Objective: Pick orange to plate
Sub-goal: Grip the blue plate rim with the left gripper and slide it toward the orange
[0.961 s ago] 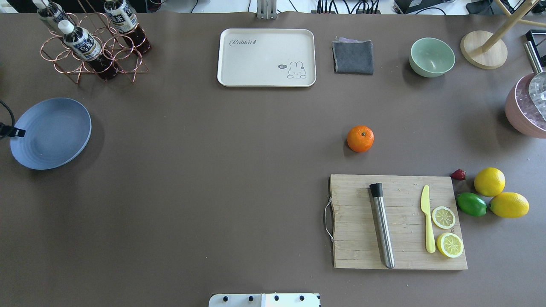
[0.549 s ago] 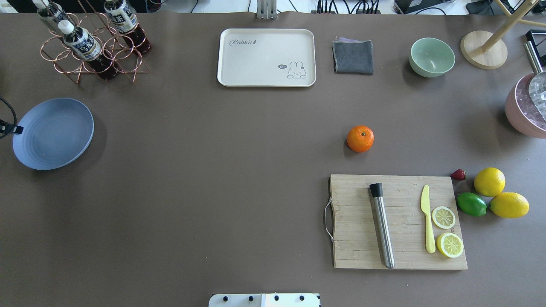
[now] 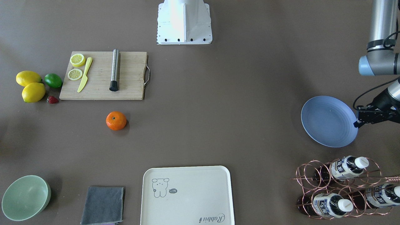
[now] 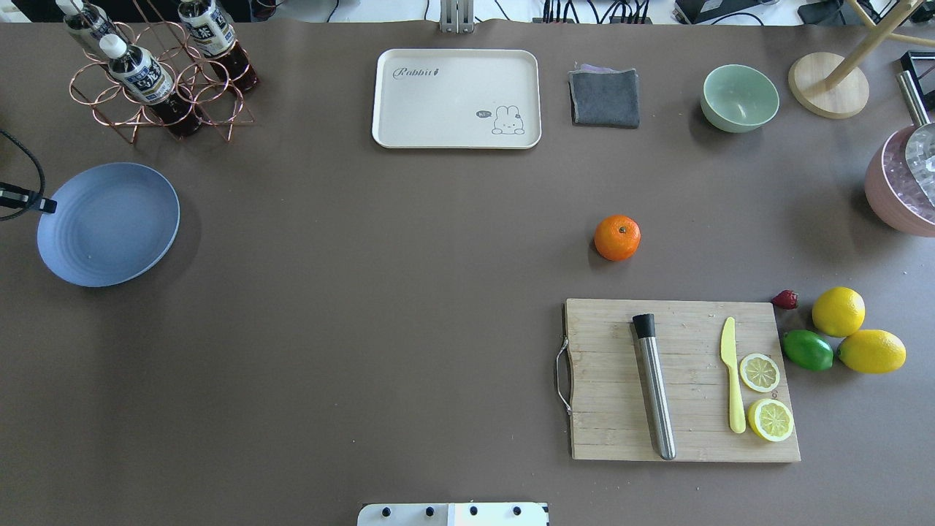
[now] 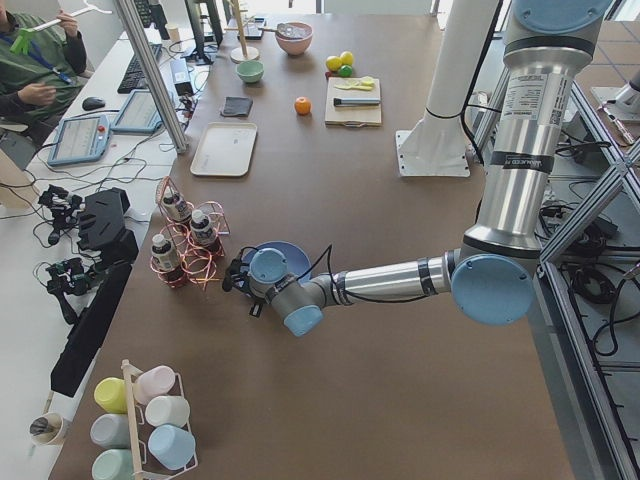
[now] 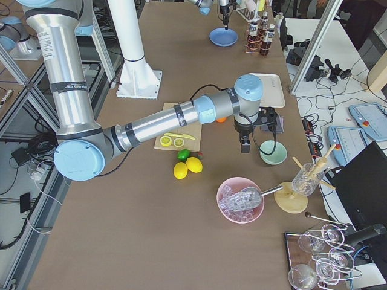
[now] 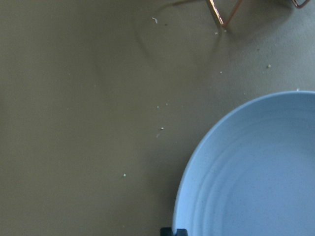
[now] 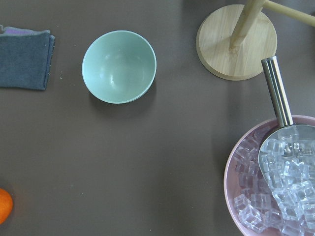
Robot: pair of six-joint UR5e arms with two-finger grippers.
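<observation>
The orange (image 4: 617, 237) rests on the brown table just beyond the cutting board, with nothing touching it; it also shows in the front view as the orange (image 3: 116, 120) and at the right wrist view's lower left edge. Far to the left lies the blue plate (image 4: 109, 226). My left gripper (image 4: 45, 206) is shut on the plate's outer rim, seen also as the left gripper (image 3: 356, 124) pinching the plate (image 3: 328, 122). The left wrist view shows the plate (image 7: 256, 172) at its lower right. My right gripper (image 6: 242, 145) hangs above the table near the green bowl; it is open.
A cutting board (image 4: 679, 380) carries a steel muddler, a yellow knife and lemon slices. Lemons (image 4: 838, 312), a lime and a strawberry lie right of it. A cream tray (image 4: 456, 98), grey cloth (image 4: 605, 97), green bowl (image 4: 739, 97), bottle rack (image 4: 157, 73) and pink ice bowl (image 4: 902, 183) line the edges.
The plate has shifted to the right and slightly away, carried by my left gripper on its rim. The orange has stayed where it was.
</observation>
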